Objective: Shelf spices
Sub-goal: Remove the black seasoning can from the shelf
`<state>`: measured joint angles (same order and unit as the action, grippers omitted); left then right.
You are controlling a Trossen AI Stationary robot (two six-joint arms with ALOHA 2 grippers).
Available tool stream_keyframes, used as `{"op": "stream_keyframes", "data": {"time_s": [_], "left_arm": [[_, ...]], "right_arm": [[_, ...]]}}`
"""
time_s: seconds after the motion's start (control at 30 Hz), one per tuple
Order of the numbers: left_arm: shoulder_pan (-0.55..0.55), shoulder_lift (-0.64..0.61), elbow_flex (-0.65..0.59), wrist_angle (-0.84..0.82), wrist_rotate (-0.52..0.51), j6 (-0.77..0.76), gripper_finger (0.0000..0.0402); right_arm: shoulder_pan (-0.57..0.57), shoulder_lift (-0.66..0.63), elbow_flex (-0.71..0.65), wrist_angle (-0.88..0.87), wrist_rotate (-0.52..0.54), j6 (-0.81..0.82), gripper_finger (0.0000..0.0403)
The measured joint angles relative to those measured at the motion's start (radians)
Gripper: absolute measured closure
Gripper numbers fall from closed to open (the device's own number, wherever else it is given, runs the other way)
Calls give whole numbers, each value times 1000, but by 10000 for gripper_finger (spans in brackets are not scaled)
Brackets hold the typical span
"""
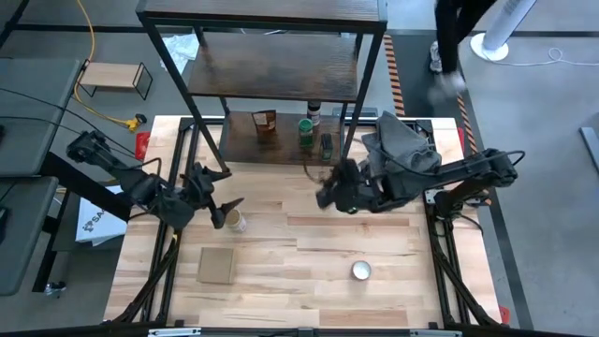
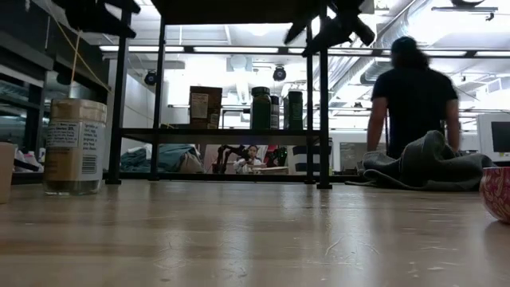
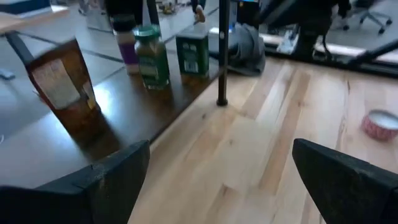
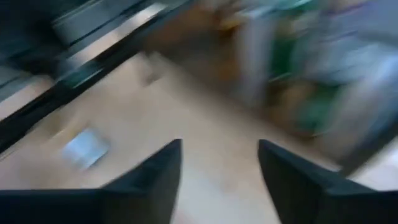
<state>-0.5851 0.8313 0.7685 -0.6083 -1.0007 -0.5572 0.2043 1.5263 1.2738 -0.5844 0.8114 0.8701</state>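
The shelf stands at the table's far edge. On its lowest board stand the brown-orange pouch, the green-lidded jar, the dark-capped jar and the small dark tin; the left wrist view shows them too: pouch, green-lidded jar, tin. The tan-lidded jar stands upright on the table. My left gripper is open, raised beside that jar, and empty. My right gripper is half-shut and empty, raised in front of the shelf.
A small cardboard box and a small red-patterned bowl lie on the near half of the table. A grey cloth is heaped at the far right. A person stands beyond the table.
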Motion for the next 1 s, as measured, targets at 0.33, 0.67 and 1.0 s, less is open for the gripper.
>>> {"op": "stream_keyframes", "data": {"time_s": [0.33,0.67,1.0], "left_arm": [[37,-1,32,0,-14,54,12],[37,0,32,1,-34,54,12],[37,0,32,2,-47,45,12]], "right_arm": [[-82,32,88,-43,151,-14,400],[-195,33,88,-83,231,-93,402],[-291,33,88,-235,278,-169,403]]}}
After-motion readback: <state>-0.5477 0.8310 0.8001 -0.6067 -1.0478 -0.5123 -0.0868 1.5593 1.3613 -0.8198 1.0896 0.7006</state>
